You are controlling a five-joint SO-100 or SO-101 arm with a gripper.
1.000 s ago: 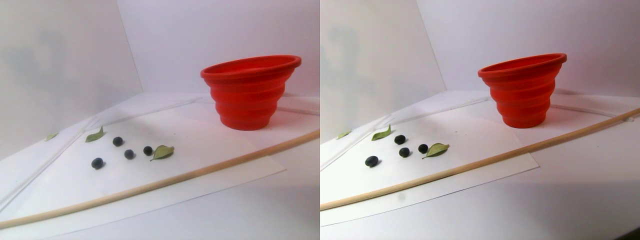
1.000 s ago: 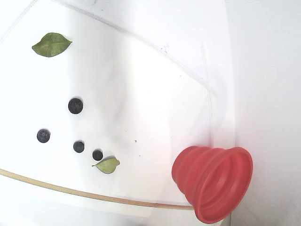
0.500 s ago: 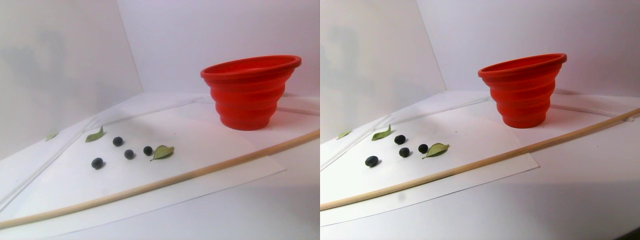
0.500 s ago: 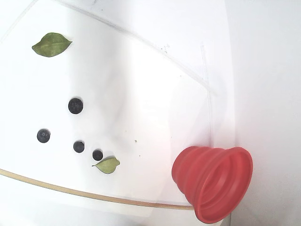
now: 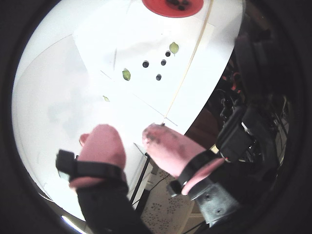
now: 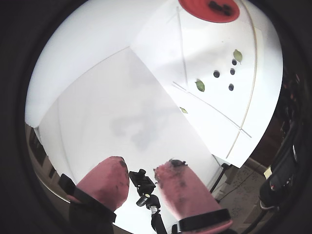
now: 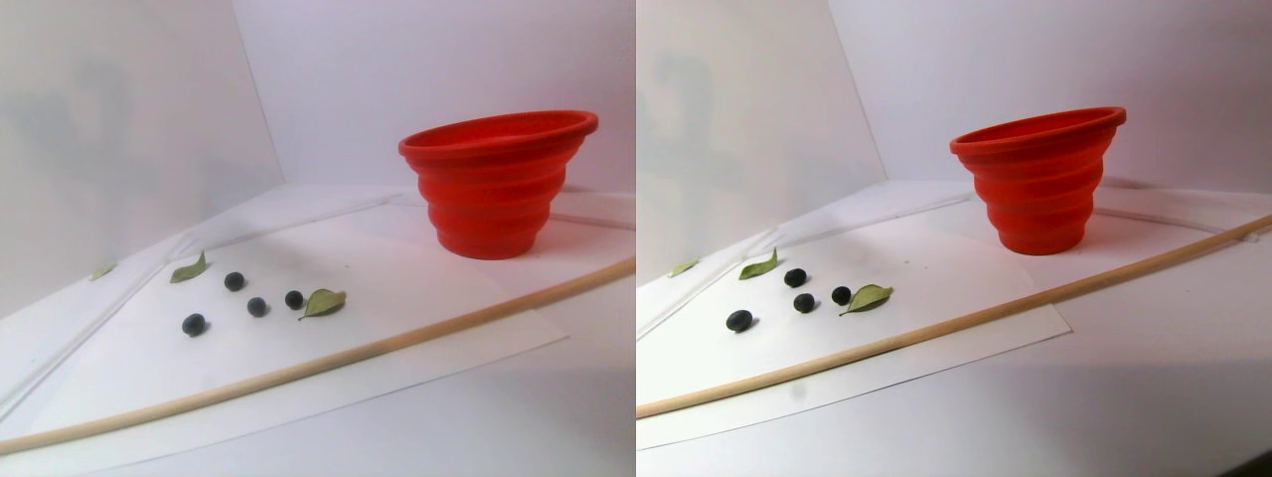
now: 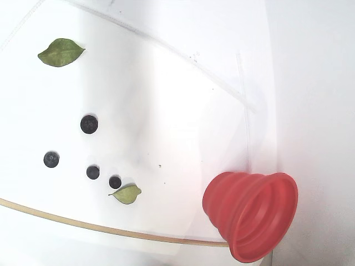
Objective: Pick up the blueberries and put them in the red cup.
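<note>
Several small dark blueberries (image 8: 89,123) lie loose on white paper between green leaves, and show in both wrist views (image 5: 145,64) (image 6: 216,74) and in the stereo pair view (image 7: 257,306). The red cup (image 8: 252,213) stands upright beyond them (image 7: 497,184), at the top edge of both wrist views (image 5: 161,6) (image 6: 195,9). Dark shapes lie inside it; I cannot tell what they are. My gripper (image 5: 129,134) (image 6: 145,165) has pink fingers, is open and empty, and is high above the table, far from the berries. It is out of the stereo and fixed views.
A thin wooden stick (image 7: 328,358) lies across the paper in front of the berries (image 8: 83,224). Green leaves (image 8: 61,51) (image 8: 127,193) lie beside the berries. The table's edge and a dark stand (image 6: 146,190) show below the fingers.
</note>
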